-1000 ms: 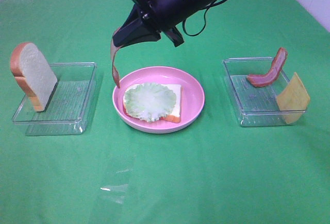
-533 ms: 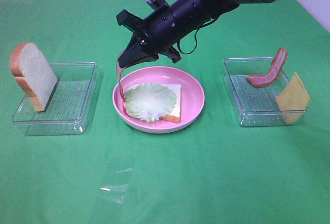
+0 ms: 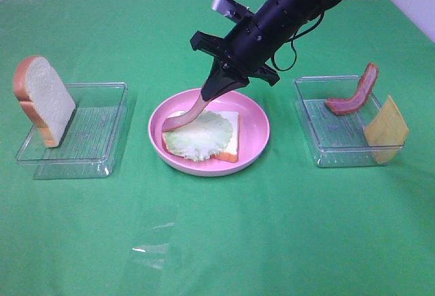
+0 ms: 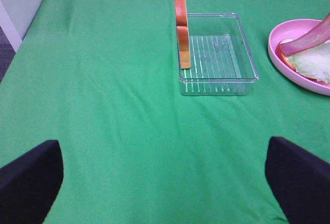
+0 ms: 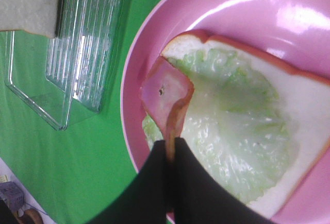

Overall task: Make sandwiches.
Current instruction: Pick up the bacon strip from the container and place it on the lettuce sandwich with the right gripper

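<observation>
The right tool (image 3: 219,85) has swung from above the left rim of the pink plate (image 3: 258,129) toward the right and now sits over the plate's far part, lower over the worktop (image 3: 217,228). The bacon strip (image 3: 192,109) pinched in it no longer hangs straight down beside the rim. It now slants down to the left, and its free end rests at the left corner of the bread slice (image 3: 233,148), on the edge of the lettuce (image 3: 204,136).
</observation>
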{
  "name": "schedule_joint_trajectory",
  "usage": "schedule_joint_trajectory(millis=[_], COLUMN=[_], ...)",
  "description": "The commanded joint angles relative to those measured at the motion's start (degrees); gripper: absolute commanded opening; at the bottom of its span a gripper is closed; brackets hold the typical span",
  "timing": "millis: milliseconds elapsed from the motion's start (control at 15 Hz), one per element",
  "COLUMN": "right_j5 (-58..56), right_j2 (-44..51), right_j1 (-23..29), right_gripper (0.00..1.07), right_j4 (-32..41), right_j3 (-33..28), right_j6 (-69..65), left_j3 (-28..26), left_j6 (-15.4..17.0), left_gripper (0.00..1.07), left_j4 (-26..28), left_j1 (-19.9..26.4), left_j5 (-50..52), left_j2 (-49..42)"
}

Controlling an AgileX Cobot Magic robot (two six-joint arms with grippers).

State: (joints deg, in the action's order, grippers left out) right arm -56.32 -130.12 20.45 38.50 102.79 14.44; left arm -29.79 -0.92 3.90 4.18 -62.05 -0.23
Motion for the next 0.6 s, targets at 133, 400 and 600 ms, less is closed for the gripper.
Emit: schedule_joint_trajectory(millis=[133, 400, 600], right_j5=[-2.8, -4.6, -10.8], right_j2=[-0.1, -0.1, -0.1], right_j1=[0.1, 0.1, 0.1], right_gripper=[0.0, 0.96, 0.96], right_j4=[-1.7, -5.3, -10.3], right_j3=[0.3, 1.0, 6.1], right_j6=[-1.5, -3.4, -5.1], left_j3=[0.2, 0.2, 0.2], left_j6=[0.2, 0.2, 0.2], left_gripper=[0.98, 0.98, 0.98], left_j4=[0.0, 0.0, 0.0], left_j1=[0.0, 0.0, 0.0], left_j5=[0.6, 0.6, 0.6], left_j2=[-0.9, -0.9, -0.9])
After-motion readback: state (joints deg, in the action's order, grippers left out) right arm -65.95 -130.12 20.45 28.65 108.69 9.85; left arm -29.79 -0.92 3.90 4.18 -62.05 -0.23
